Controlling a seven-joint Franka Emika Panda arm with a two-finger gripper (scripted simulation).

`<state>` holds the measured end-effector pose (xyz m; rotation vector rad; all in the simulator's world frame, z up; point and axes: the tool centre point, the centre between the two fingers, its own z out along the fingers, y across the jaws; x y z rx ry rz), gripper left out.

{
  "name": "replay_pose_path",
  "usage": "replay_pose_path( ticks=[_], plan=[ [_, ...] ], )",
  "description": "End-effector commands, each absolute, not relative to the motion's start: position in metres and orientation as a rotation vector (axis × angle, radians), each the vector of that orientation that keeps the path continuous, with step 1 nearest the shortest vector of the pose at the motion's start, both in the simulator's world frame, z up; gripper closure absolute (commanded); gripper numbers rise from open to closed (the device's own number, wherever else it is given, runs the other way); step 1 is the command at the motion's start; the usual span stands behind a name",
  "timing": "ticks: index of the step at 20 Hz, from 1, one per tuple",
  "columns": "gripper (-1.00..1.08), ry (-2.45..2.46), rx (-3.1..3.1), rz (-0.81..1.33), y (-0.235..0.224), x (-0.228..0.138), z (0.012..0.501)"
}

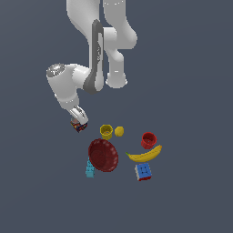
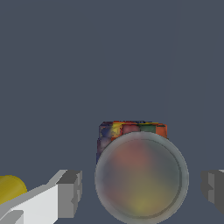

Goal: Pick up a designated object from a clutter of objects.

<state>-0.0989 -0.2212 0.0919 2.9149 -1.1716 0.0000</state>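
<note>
The chequered can sits between the two fingers of the tool, its round silvery-grey top facing the wrist camera and a band of red, blue, yellow and green squares showing along its side. The fingers are spread, one on either side of the can, and a gap of grey surface shows between each pad and the can's rim, so nothing is pinched. A rounded yellow shape shows at the edge of the wrist view beside one finger; which item it is cannot be told.

In the exterior view the can lies at about 9 o'clock of the clutter, apart from the other items, with the tool right over it and the white arm reaching down from 12 o'clock. Nearest to it, toward 3 o'clock, stands the yellow cup, with the yellow ball just beside that. The dark red bowl lies at about 5 o'clock of the can, tilted, and a light blue toy brick sits by its rim. Farther toward 4 o'clock are the red cup, the banana just below it, and a blue-and-red toy brick near the banana. All rest on the plain grey table.
</note>
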Motion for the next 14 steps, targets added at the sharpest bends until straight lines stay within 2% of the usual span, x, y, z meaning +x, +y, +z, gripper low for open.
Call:
replay_pose_path(
  ticks=[1,10,11,14],
  plan=[
    [-0.92,-1.174,2.913,-0.001,-0.221,-0.100,0.080],
    [-0.92,-1.176,2.913,0.000,-0.221,-0.100,0.058],
    [1.08,-1.176,2.913,0.000,-0.221,-0.100,0.058],
    [1.08,-1.176,2.913,0.000,-0.221,-0.100,0.058]
  ],
)
